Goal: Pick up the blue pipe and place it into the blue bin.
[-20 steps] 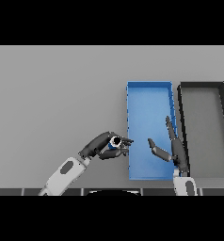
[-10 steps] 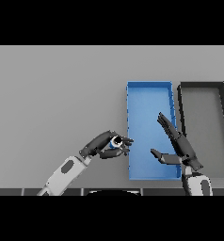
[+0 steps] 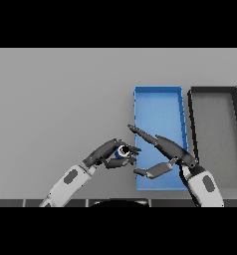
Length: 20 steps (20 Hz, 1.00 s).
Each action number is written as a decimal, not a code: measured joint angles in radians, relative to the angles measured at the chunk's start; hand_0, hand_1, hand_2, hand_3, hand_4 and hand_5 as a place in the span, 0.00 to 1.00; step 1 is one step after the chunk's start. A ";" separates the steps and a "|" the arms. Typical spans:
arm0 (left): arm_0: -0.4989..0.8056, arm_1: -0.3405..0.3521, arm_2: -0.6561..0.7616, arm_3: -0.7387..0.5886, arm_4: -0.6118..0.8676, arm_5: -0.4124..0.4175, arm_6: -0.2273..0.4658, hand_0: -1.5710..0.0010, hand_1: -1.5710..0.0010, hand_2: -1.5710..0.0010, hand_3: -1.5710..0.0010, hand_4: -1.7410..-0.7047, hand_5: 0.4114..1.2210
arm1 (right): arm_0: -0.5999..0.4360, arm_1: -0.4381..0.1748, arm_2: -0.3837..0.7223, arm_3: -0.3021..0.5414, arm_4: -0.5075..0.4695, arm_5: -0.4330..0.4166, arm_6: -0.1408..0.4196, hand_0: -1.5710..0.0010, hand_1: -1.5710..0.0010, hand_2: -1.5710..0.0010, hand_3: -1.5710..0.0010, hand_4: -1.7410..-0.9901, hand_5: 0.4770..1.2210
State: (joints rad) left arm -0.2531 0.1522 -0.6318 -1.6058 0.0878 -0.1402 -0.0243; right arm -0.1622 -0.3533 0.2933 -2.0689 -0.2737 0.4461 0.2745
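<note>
The blue pipe [image 3: 123, 151] is a short tube seen end on, held in my left hand [image 3: 108, 153] just left of the blue bin [image 3: 158, 99]. The left hand's fingers and thumb are curled round it. My right hand [image 3: 165, 149] hovers over the bin's near left part, fingers straight and pointing left toward the pipe, thumb spread below. Its fingertips [image 3: 132, 128] reach past the bin's left wall, close above the pipe.
A dark grey bin [image 3: 213, 91] stands right of the blue bin, side by side with it. The grey table [image 3: 60, 99] stretches to the left and back.
My right hand has swung left from over the bin's right side to its left edge, fingers now pointing at the pipe. The left hand with the pipe has stayed about where it was.
</note>
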 measured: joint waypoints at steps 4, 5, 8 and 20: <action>0.000 0.002 0.002 -0.007 0.008 -0.012 -0.026 0.00 0.00 0.00 0.03 0.00 1.00 | -0.095 0.043 0.057 0.041 -0.008 0.015 0.067 1.00 1.00 1.00 1.00 0.68 0.07; -0.008 0.001 0.010 -0.005 0.021 -0.019 -0.022 0.00 0.00 0.00 0.02 0.00 1.00 | -0.108 0.050 0.071 0.047 -0.005 0.025 0.072 1.00 1.00 1.00 1.00 0.68 0.07; -0.011 -0.003 0.005 0.010 0.013 -0.025 -0.008 0.00 0.00 0.00 0.02 0.00 1.00 | -0.182 0.096 0.098 0.097 -0.003 0.029 0.102 1.00 1.00 1.00 1.00 0.70 0.05; 0.000 0.023 0.013 -0.017 -0.053 -0.042 0.044 0.21 0.23 0.29 0.26 0.08 1.00 | -0.316 0.192 0.168 0.232 -0.101 0.089 0.144 0.18 0.18 0.17 0.25 0.33 0.47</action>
State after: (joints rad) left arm -0.2529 0.1753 -0.6187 -1.6227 0.0343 -0.1820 0.0202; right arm -0.4786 -0.1618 0.4612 -1.8373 -0.3745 0.5347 0.4180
